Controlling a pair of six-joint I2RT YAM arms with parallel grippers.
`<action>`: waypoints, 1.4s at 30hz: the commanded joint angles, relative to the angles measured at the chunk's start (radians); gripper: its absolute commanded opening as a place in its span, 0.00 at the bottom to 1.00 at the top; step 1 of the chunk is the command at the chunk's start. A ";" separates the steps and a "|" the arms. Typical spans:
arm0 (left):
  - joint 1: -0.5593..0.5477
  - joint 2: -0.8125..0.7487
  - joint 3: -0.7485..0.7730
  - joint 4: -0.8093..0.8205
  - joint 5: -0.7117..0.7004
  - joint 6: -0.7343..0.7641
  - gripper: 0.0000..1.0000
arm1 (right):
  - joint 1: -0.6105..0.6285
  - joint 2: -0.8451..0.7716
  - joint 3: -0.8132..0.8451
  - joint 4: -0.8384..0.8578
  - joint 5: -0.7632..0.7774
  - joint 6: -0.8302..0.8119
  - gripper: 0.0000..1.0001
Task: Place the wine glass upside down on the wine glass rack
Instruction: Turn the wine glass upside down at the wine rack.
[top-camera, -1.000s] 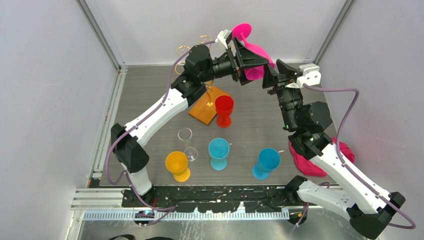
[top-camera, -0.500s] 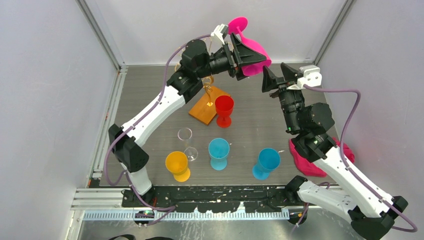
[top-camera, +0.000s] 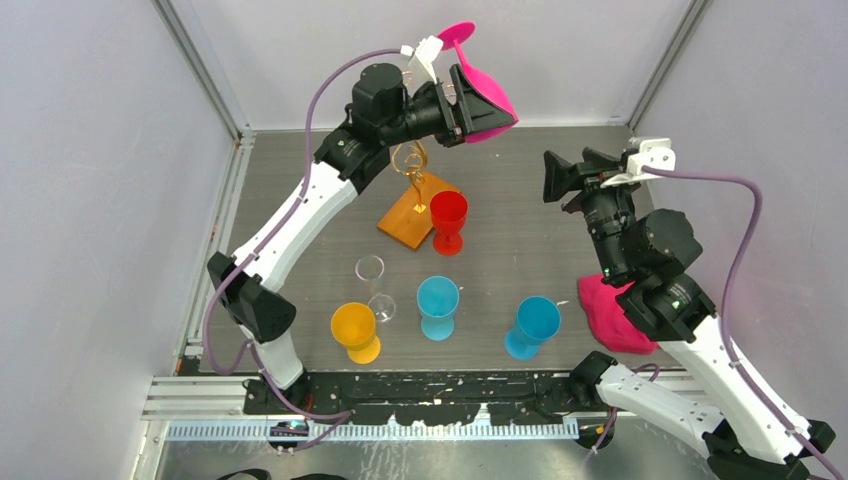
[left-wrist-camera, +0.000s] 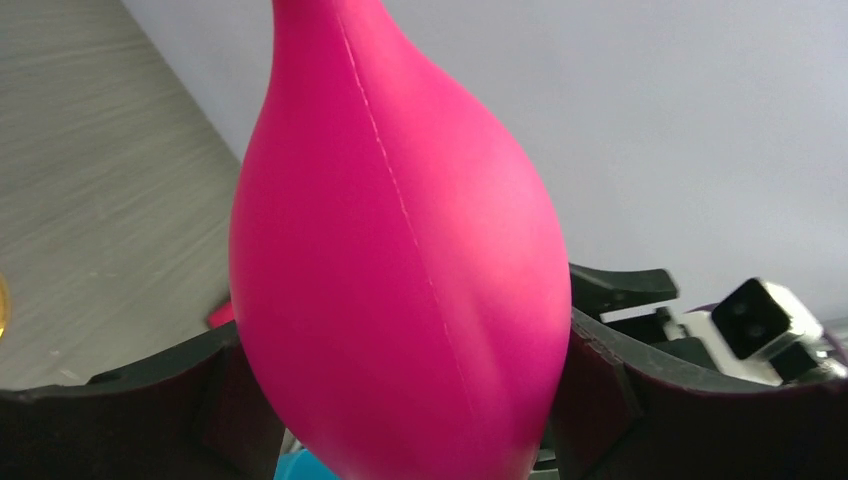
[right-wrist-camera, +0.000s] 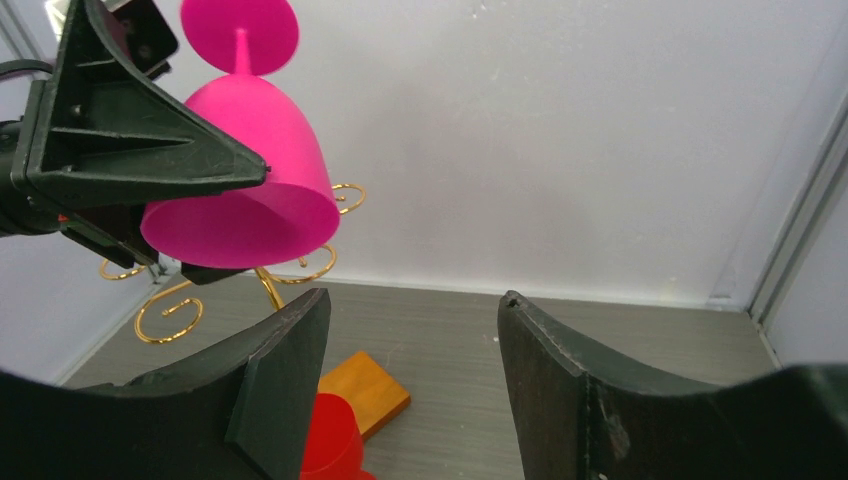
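My left claw (top-camera: 466, 102) is clamped across the bowl of the pink wine glass (right-wrist-camera: 250, 150). Its jaws are spread wide because the bowl is wide. The glass hangs in the air at the upper centre of the top view, above and just beyond the wine glass rack (top-camera: 405, 222). My right claw (right-wrist-camera: 412, 298) stands off at the right of that view, jaws apart with nothing between them.

The glass is already inverted. In the right wrist view its foot is at the top of the frame and its open rim faces down. Its long axis, from foot through stem to rim, runs close to vertical, with the rim tipped a little toward the lower right.

As I judge it, the step now is hanging the glass. I want to square that axis up first, then line the stem up with the mouth of one gold scroll. After that I slide in sideways so the foot rides on top of the wire, rather than dropping straight down. I'd move slowly, since the wire looks springy. I'd also watch the red glass (top-camera: 448, 215) at the base on the bench (top-camera: 520, 250), and loosen the claw only once the foot is seated.
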 joint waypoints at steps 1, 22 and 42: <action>-0.001 -0.061 0.041 -0.105 -0.061 0.260 0.79 | 0.006 0.005 0.125 -0.160 0.082 0.133 0.66; -0.210 -0.244 -0.288 0.001 -0.439 0.772 0.77 | 0.006 0.351 0.753 -0.616 0.215 0.719 0.52; -0.239 -0.370 -0.565 0.230 -0.490 0.872 0.77 | -0.291 0.793 1.231 -0.746 -0.439 0.993 0.52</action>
